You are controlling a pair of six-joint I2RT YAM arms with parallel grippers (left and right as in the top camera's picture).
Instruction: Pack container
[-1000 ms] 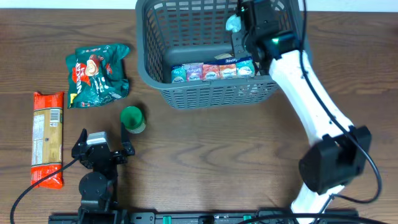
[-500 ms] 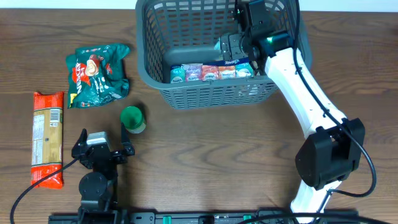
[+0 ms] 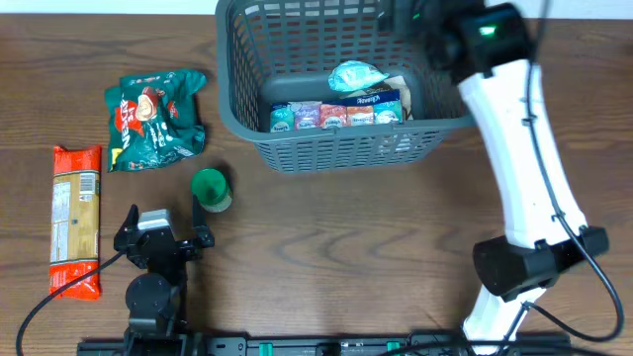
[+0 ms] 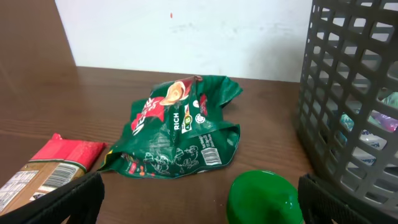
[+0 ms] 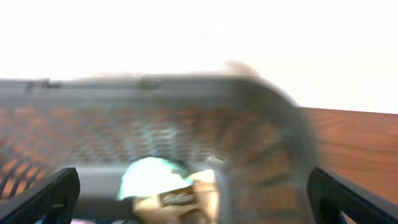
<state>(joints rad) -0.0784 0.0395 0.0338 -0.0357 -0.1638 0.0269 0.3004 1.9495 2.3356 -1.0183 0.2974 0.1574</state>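
Note:
The container, a dark grey slotted basket, stands at the back of the table. A row of small snack packs lies in it, with a pale teal-topped pack on the bottom behind them. My right gripper hovers open and empty over the basket's far right corner; its view is blurred, with the teal-topped pack lying free below. My left gripper rests open near the front left. A green round-topped cup stands just ahead between its fingers, untouched.
A crumpled green snack bag lies left of the basket. A long red and tan pack lies at the far left. The green cup stands between the bag and my left gripper.
The right gripper opened and let go of the teal-topped pack, which now lies in the basket. It then rose and drew back to the right. The left arm has not moved.

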